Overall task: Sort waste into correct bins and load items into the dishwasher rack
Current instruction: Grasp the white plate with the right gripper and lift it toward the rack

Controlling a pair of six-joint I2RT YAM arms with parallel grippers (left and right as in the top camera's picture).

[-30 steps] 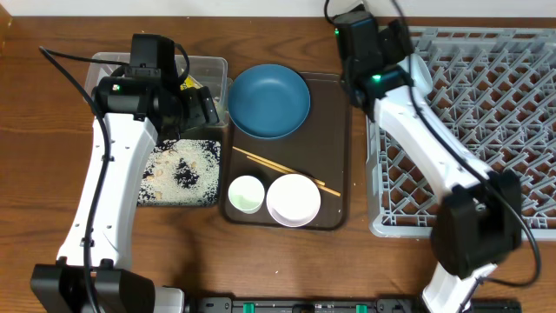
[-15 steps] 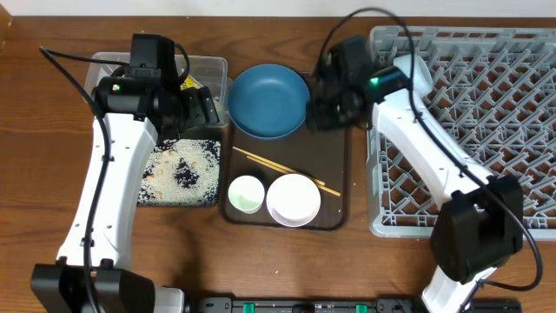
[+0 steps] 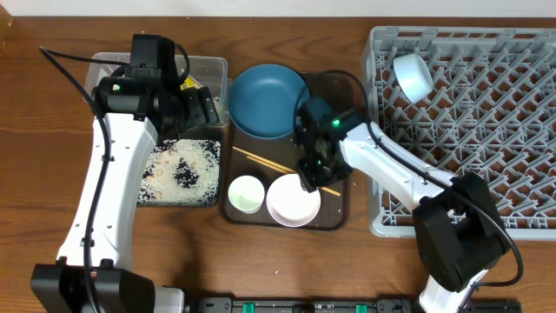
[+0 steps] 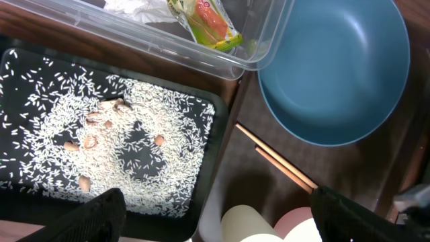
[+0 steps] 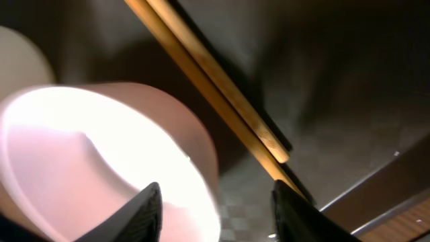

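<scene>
Directly below the half-open right tool (image 5: 216,215) sits the white bowl (image 5: 101,154), chopsticks (image 5: 222,101) just beside it.

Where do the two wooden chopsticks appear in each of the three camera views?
Overhead: the chopsticks lie diagonally at the centre, between the dark-blue bowl and the white bowl.
Left wrist: the chopsticks are at lower centre, slanting down to the right.
Right wrist: the chopsticks run from top centre down to the right.
Shared landmark: the white bowl, beside their lower end.
</scene>
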